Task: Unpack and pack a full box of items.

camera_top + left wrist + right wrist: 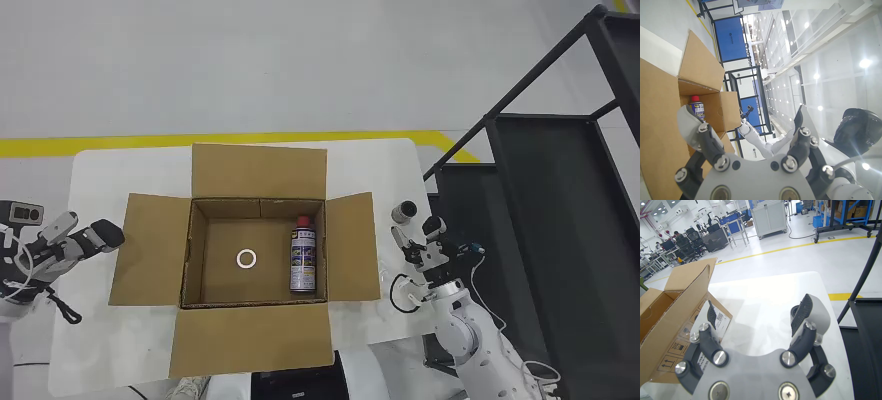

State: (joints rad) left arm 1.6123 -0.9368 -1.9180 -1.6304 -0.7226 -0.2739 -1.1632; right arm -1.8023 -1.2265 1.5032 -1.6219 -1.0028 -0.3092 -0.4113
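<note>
**Open box on the table, both grippers spread at its sides**

A cardboard box [258, 205] sat in the middle of the white table [100, 170] with all four flaps folded outward. A spray can [303, 260] with a red cap lay inside along the box's right wall, cap toward the far side. A small white ring [247, 260] lay flat on the box floor near the middle, well apart from the can. Outside the box, near the table's right edge, stood a small round roll [404, 211]; the right wrist view showed it partly hidden behind one finger, and what it was could not be told. Dark metal steps [540, 200] rose just beyond the table's right side, and a yellow floor line [200, 145] ran past the far edge.

The left gripper [95, 235] hung at the table's left edge, just beside the outer edge of the left flap, aimed sideways across the box. Its fingers were spread wide with nothing between them. The right gripper [420, 235] was near the table's right edge, between the right flap and the steps, pointing toward the far side with the roll just ahead of it. Its fingers also stood wide apart and held nothing
</note>
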